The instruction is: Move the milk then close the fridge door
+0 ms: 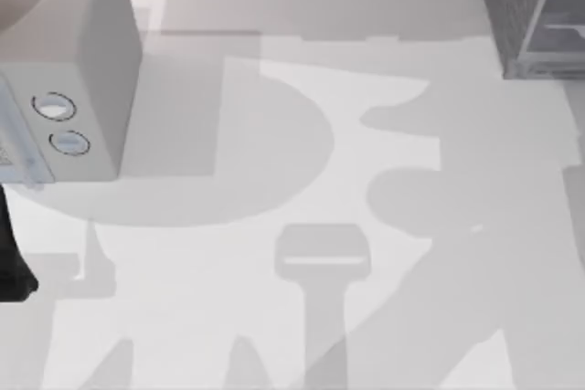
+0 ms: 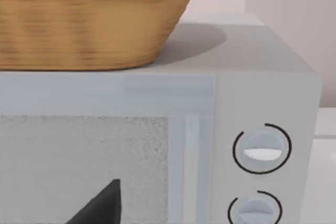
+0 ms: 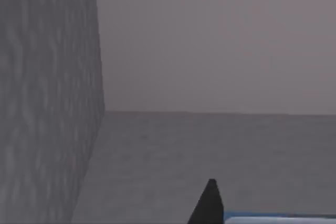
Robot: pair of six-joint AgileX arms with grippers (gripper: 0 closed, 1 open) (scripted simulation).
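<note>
1. Right wrist view: inside a dim grey space, a speckled dark grey cabinet wall [image 3: 47, 98] on one side and a flat floor ahead. One dark fingertip [image 3: 209, 203] of the right gripper shows, and touching it a sliver of blue-and-white edge [image 3: 278, 216], probably the small blue-topped milk carton. Judged: milk is at the right gripper, inside or at the mouth of the fridge.
2. Claw state: cannot tell whether the right gripper is clamped on the carton or spread.
3. Top view: dark grey speckled fridge cabinet [image 1: 516, 6] at far right, its pale grey glassy door panel [image 1: 558, 38] standing open.
4. Left arm [image 1: 14, 262] parked at the table's left edge, facing the large pale box with two round dials [image 2: 260, 150] under a woven tan basket [image 2: 89, 19]; its claw state cannot be told either.
5. Doing it well (judgement): set the carton flat on the floor, clear of the wall, release, back straight out, then push the door.
</note>
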